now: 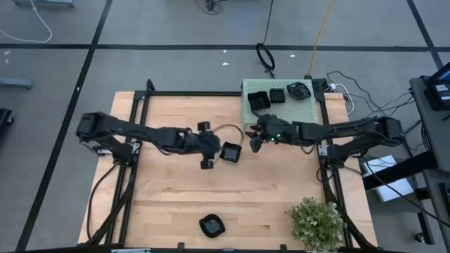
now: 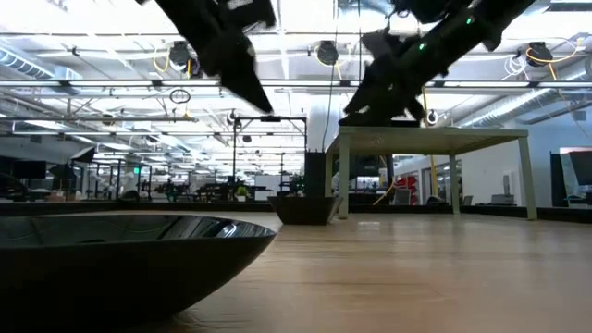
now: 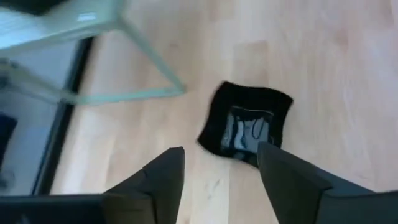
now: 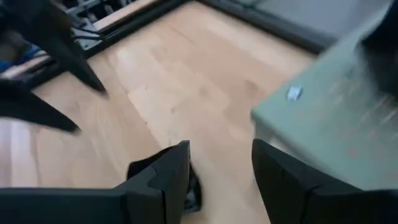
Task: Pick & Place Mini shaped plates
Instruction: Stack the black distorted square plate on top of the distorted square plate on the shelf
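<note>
A small glossy black square plate (image 3: 247,124) lies flat on the wooden table near its middle (image 1: 230,152). My left gripper (image 3: 221,168) hangs open just above and to the left of it (image 1: 216,146), nothing between its fingers. My right gripper (image 4: 221,162) is open too, in the air between that plate and the pale green stand (image 1: 253,135). Three more black plates (image 1: 259,100) (image 1: 278,95) (image 1: 299,89) sit on the stand's top. Another black plate (image 1: 211,225) rests on the table by the near edge and fills the foreground of the low view (image 2: 120,250).
The pale green perforated stand (image 1: 283,98) is at the table's far right, raised on thin legs (image 3: 146,53). A small bushy green plant (image 1: 316,221) sits at the near right corner. Bare wood (image 1: 169,197) lies to the left and toward the near edge.
</note>
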